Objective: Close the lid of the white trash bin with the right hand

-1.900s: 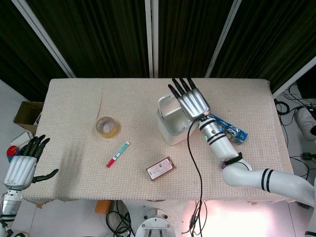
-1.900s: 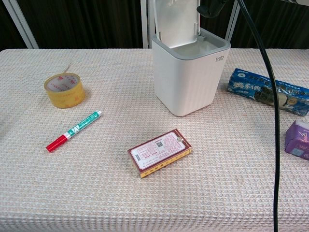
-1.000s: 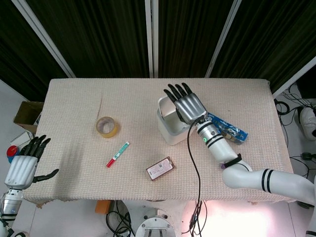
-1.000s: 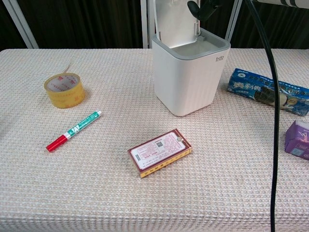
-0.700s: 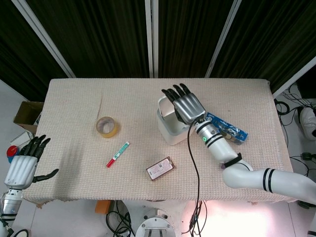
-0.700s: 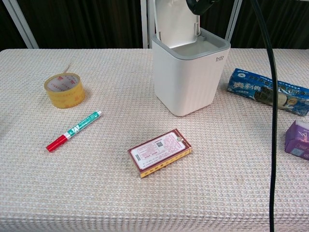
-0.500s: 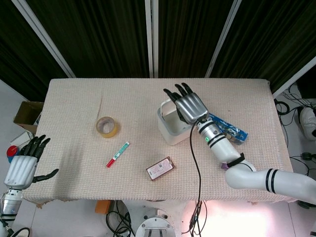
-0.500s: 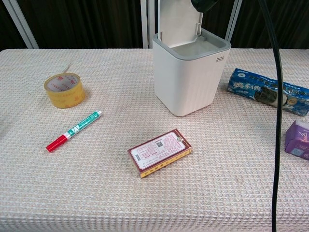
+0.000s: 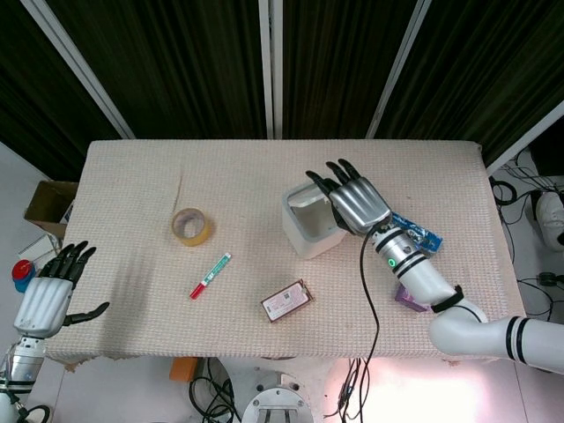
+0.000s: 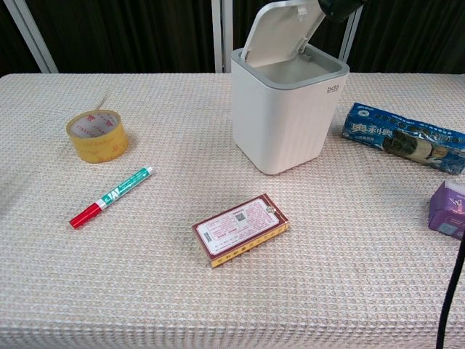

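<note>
The white trash bin (image 10: 285,120) stands at the middle right of the table, and its lid (image 10: 280,35) is tilted about halfway down over the opening. In the head view my right hand (image 9: 358,203) hangs over the bin (image 9: 308,238) with its fingers spread, its dark fingertips at the lid's raised edge. The chest view shows only those fingertips (image 10: 337,7) at the top, against the lid's upper edge. My left hand (image 9: 49,297) hangs open off the table's left front corner, holding nothing.
A yellow tape roll (image 10: 97,135), a red-and-green marker (image 10: 110,196) and a red box (image 10: 240,229) lie left of and in front of the bin. A blue cookie packet (image 10: 403,138) and a purple box (image 10: 447,209) lie to its right. A black cable (image 10: 452,294) hangs at the right.
The lid has swung from upright to about halfway down. My right hand has moved right and toward me, following the lid's edge. The left hand has barely moved.
</note>
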You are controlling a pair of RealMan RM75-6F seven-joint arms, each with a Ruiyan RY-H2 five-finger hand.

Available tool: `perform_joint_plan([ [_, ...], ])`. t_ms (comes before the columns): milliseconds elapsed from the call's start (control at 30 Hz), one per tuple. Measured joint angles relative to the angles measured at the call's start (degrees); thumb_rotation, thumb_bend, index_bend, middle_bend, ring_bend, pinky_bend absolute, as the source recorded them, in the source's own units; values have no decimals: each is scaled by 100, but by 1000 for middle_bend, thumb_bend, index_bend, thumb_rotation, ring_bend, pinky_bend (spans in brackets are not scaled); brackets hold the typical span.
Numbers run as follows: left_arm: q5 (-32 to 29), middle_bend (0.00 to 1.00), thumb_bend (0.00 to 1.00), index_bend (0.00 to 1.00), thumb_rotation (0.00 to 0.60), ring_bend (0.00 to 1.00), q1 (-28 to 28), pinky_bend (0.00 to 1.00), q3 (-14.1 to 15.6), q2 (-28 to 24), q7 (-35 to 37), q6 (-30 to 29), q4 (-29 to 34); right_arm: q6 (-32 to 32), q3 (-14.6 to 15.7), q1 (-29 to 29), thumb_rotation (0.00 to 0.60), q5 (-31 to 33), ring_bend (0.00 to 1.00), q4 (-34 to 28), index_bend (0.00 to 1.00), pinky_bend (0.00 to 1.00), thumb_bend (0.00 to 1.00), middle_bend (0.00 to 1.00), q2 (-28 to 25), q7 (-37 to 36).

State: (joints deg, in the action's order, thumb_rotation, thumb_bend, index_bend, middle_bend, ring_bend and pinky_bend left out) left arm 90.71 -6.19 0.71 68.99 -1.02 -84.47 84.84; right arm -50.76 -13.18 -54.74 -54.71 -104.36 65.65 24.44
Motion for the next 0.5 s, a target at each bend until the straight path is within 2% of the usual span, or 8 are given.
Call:
perform_joint_plan([
  [267, 20, 47, 157, 84, 422, 39, -4, 214, -10, 4, -43, -38, 21, -5, 352, 284, 595, -500, 0, -186, 0, 0, 907, 270, -212, -133],
  [500, 17, 47, 157, 84, 423, 39, 11, 214, -2, 1, -58, -56, 33, -9, 524, 359, 596, -658, 0, -79, 0, 0, 924, 248, -102, -65],
])
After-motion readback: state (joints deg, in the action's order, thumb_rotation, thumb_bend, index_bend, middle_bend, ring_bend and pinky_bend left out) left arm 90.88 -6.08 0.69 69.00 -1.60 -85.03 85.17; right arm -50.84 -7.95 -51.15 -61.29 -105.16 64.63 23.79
